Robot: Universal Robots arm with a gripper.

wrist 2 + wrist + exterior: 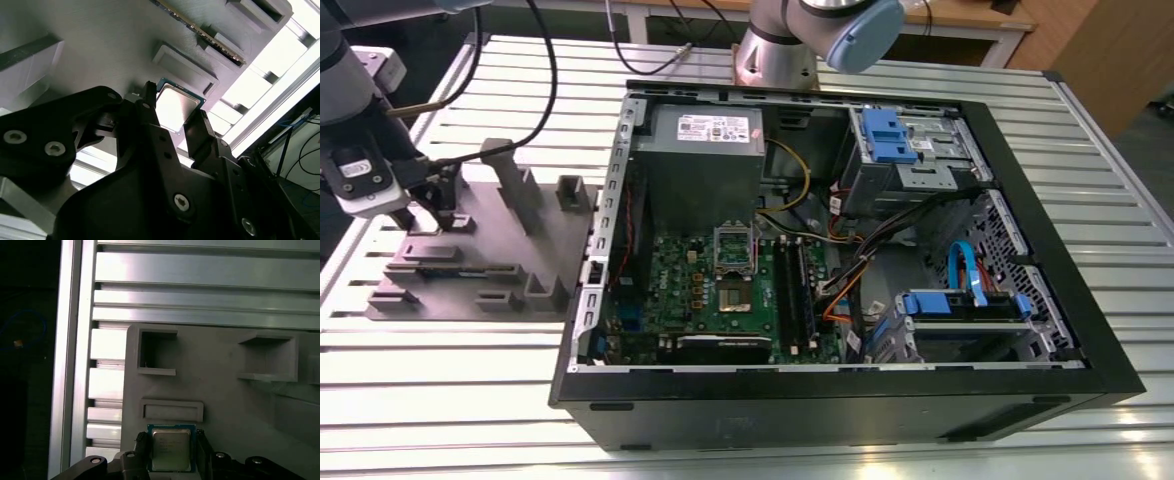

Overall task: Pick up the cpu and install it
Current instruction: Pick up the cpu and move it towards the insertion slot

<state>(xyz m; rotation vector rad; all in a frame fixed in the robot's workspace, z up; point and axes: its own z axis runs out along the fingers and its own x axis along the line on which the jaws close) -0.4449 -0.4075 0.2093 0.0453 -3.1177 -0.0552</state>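
Our gripper (171,439) has its fingers clamped on the cpu (170,455), which we see at the edge of the grey holder (225,405).

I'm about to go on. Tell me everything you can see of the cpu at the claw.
The cpu is a small, flat, square chip with a shiny silver-grey metal top bearing faint print and a thin green-blue rim. It is face up and appears to lie flat on the grey fixture, beside a low raised block. The claw straddles two of its opposite edges. It is clamped on the chip.
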